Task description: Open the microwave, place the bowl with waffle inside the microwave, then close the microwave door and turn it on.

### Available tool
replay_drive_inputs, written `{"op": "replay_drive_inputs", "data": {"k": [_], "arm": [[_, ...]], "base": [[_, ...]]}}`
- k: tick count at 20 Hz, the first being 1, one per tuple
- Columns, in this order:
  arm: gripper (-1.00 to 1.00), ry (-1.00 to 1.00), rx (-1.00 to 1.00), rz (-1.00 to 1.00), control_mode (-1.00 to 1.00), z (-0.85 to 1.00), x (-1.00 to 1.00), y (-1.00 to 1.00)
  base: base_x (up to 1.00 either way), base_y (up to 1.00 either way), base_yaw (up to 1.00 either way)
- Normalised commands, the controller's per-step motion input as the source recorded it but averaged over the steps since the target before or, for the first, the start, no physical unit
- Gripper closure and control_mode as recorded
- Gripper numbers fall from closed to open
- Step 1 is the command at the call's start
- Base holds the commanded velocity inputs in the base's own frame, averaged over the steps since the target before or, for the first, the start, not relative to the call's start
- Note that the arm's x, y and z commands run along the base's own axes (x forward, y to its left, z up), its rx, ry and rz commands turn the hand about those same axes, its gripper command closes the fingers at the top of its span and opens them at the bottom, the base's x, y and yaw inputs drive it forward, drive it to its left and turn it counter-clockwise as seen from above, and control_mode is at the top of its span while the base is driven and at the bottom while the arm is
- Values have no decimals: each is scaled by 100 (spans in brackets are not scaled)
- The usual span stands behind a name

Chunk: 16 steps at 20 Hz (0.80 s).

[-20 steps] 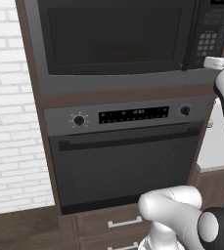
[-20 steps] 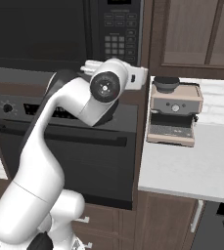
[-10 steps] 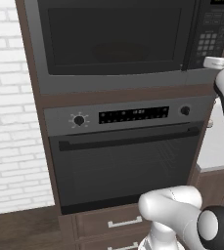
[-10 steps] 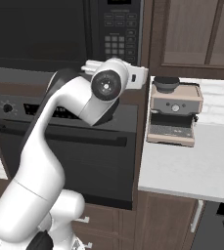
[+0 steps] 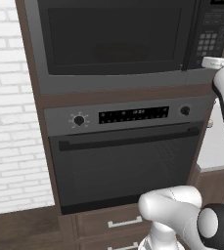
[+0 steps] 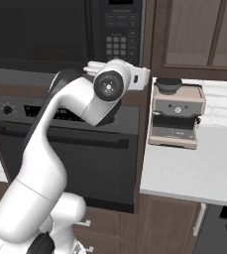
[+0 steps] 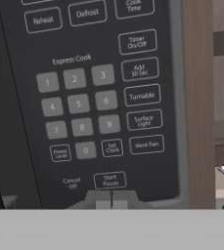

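Observation:
The microwave sits built in above the oven, and the microwave door of dark glass is shut. Its black keypad is close up in the hand view. My gripper is shut, its two tips pressed together just under the Start/Pause button, at or very near the panel. In the right base view my white hand reaches up to the keypad's lower edge. The bowl and the waffle are hidden from view.
A black oven with a bar handle and knobs sits under the microwave. To the right, a coffee machine stands on a white counter below wood cabinets. A white brick wall lies to the left.

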Motion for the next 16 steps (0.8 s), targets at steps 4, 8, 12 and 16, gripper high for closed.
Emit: {"op": "replay_drive_inputs", "data": {"k": [4, 8, 12, 16], "arm": [[100, 0, 0, 0, -100, -3, 8, 0], [100, 0, -2, 0, -100, 0, 17, 3], [100, 0, -4, 0, -100, 0, 24, 4], [100, 0, -2, 0, -100, -2, 22, 1]], "base": [[0, 0, 0], [0, 0, 0], [0, 0, 0], [0, 0, 0]]}}
